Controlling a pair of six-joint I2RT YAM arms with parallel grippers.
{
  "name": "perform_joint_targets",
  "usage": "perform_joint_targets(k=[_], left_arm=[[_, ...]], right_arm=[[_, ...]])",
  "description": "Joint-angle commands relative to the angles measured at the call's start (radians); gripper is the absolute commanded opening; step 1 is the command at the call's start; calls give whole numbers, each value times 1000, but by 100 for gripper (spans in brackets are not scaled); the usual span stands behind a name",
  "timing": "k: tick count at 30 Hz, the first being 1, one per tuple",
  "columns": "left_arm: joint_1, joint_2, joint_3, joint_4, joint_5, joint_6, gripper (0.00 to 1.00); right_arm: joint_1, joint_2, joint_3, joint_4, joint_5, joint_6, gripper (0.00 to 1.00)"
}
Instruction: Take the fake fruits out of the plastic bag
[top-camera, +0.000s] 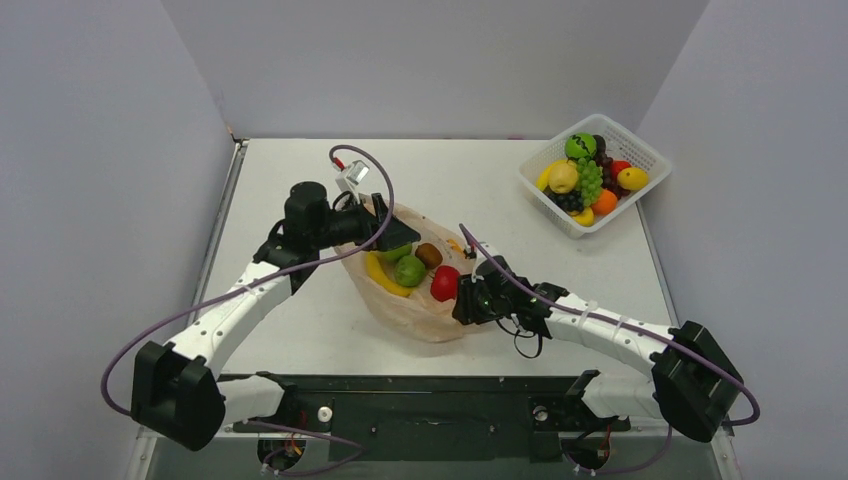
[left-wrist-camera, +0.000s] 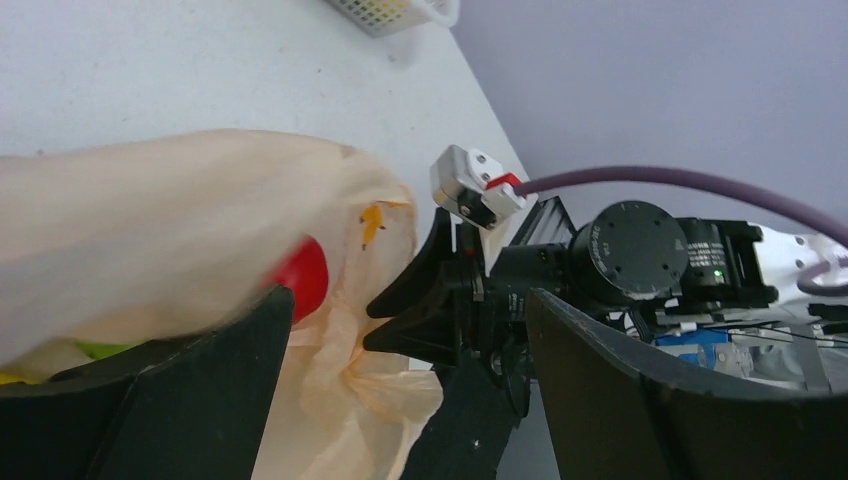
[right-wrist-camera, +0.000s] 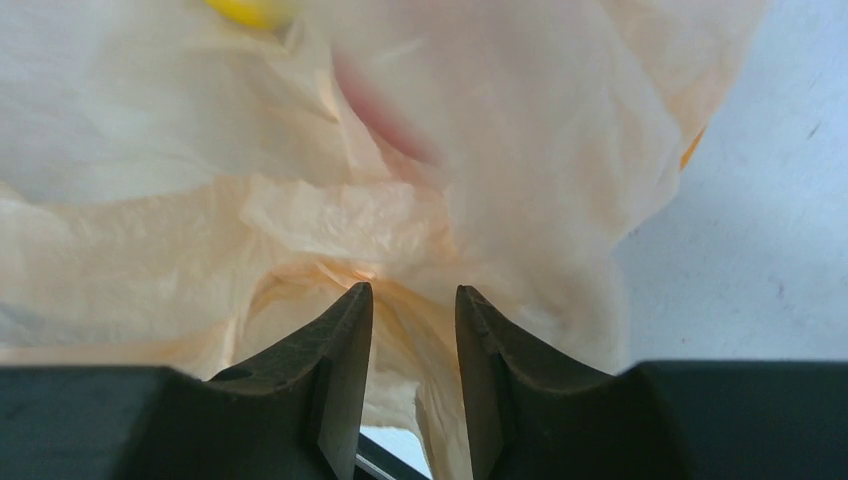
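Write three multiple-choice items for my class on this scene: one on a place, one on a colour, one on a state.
1. Where does the white basket stand?
A. far right corner of the table
B. near left corner
C. between the arm bases

2. What colour is the fruit in the plastic bag nearest the right gripper?
A. blue
B. red
C. white

3. How do the left gripper fingers stand?
A. wide apart
B. pressed together
C. out of sight

Key:
1 A, the top view shows it at the far right.
2 B, the red apple lies beside that gripper.
3 A, the left wrist view shows a broad gap.
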Motion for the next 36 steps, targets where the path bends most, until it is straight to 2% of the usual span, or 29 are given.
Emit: perform_joint_targets(k=[1, 9, 13, 16, 20, 25, 31, 35, 36], left_arm=[[-26, -90, -26, -43, 25, 6, 84], [-99, -190, -76, -55, -58, -39, 84], [-199, -215, -152, -86, -169, -40, 80], [-246, -290, -264, -116, -300, -62, 78], [-249, -423, -435, -107, -402, -127, 78], [-251, -492, -600, -34, -401, -207, 78], [-254, -554, -639, -34, -392, -233, 77], [-253, -601, -576, -108, -398, -207, 78], [-253, -611, -564, -117, -398, -202, 79]], right_arm=[[5, -44, 116, -20, 47, -43, 34], [49, -46, 185, -4, 44, -63, 46], [127, -8, 172, 35, 3, -72, 47], [176, 44, 122, 78, -26, -69, 42], [193, 115, 49, 130, -56, -26, 33], [186, 127, 66, 93, -27, -51, 31], [147, 72, 158, 19, 72, -96, 33], [119, 19, 195, 16, 146, -109, 42], [118, 19, 218, 10, 173, -124, 48]])
